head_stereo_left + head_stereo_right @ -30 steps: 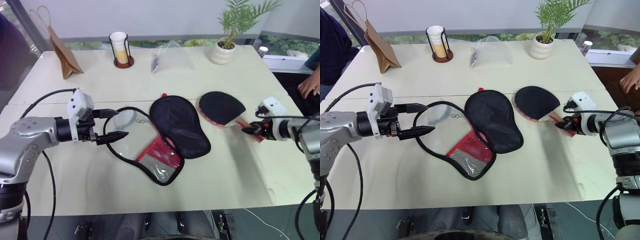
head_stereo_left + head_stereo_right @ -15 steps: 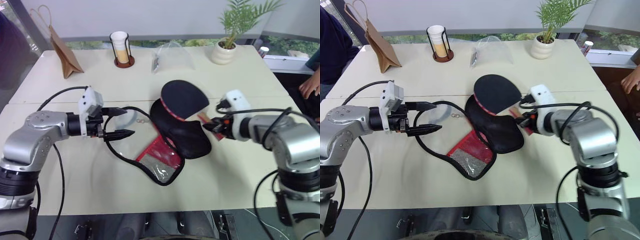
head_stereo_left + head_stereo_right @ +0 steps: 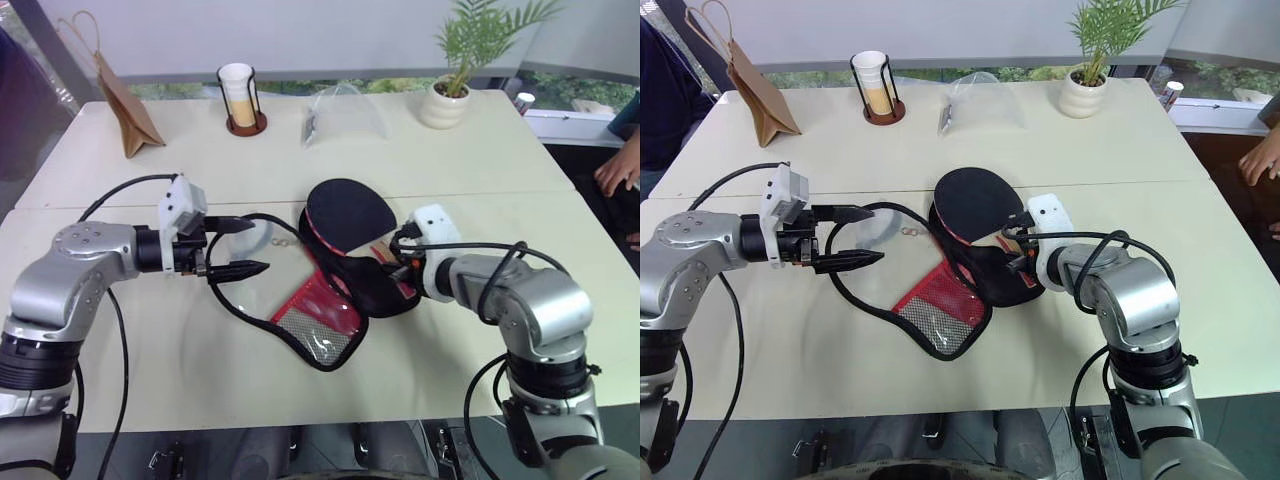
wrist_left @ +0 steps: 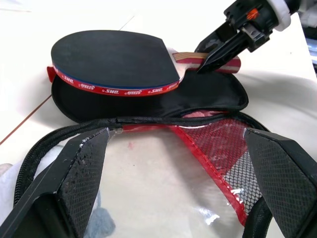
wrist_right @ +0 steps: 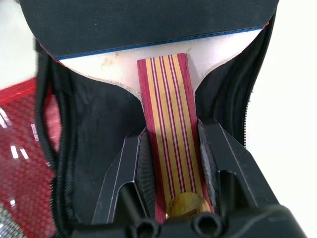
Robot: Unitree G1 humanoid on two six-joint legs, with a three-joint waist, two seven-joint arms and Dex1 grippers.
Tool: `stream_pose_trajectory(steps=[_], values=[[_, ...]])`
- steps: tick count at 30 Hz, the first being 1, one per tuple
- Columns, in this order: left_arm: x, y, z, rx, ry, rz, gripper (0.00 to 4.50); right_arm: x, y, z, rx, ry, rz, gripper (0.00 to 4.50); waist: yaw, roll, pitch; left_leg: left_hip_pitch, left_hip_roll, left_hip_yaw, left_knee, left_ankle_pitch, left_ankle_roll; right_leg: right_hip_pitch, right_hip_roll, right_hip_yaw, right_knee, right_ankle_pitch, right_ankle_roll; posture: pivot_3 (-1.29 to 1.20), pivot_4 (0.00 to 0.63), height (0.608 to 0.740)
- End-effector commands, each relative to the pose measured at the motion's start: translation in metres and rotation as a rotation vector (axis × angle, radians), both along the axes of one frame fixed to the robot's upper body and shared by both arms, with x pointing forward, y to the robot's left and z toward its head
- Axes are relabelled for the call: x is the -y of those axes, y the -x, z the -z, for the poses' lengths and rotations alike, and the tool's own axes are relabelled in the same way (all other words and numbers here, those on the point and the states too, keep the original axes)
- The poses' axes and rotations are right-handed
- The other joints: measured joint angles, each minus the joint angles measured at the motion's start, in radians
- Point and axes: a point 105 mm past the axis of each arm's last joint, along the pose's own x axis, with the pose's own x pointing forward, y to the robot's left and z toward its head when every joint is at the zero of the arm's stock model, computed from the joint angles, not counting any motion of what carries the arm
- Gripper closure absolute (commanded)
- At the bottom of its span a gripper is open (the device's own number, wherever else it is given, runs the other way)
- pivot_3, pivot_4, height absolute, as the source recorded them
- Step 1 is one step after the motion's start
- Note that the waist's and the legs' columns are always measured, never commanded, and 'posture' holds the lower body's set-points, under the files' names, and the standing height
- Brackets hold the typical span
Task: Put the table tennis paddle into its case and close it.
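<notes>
The table tennis paddle (image 3: 346, 209), with a black face and a red edge, hangs low over the black half of the case (image 3: 383, 288). Its head is over the case's round end. My right gripper (image 5: 172, 130) is shut on the paddle's striped wooden handle (image 5: 168, 124), one finger on each side. The case lies unzipped and spread flat mid-table. Its red mesh half (image 3: 318, 318) is folded out toward my left side. My left gripper (image 3: 260, 246) is open just left of the case, over the zip rim (image 4: 74, 130), holding nothing.
Along the far edge stand a brown paper bag (image 3: 125, 105), a cup in a wire holder (image 3: 240, 96), a clear plastic bag (image 3: 345, 112) and a potted plant (image 3: 448, 95). A person's hand (image 3: 616, 170) rests at the right edge.
My right gripper carried the paddle leftward from the table's right side to above the case's black half. The left gripper stayed open beside the case.
</notes>
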Motion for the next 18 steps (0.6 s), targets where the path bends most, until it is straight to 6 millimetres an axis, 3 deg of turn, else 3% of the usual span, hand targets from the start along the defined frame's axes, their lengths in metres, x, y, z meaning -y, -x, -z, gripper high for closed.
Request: stream_pose_trajectory(steps=[1,13,18], values=[[0.000,0.003,-0.005,0.037,-0.001,0.001,0.00,-0.005,-0.002,-0.008,0.030,-0.001,-0.012,3.67,-0.002,0.000,0.000,0.000,0.000,0.000,0.000,0.000,0.000,0.000,0.000,0.000,0.000,0.000,0.000,0.00,0.150,0.734],[-0.003,0.005,-0.003,0.042,0.005,-0.028,0.00,-0.014,-0.002,0.000,-0.008,0.002,-0.038,3.67,-0.015,0.000,0.000,0.000,0.000,0.000,0.000,0.000,0.000,0.000,0.000,0.000,0.001,0.000,0.001,0.00,0.150,0.734],[-0.006,0.007,-0.002,0.040,0.004,-0.046,0.00,-0.014,-0.006,-0.004,0.016,0.019,-0.052,1.19,-0.015,0.000,0.000,0.001,0.000,0.000,0.000,0.000,0.000,0.000,0.000,0.000,0.001,0.000,0.001,0.00,0.150,0.734]])
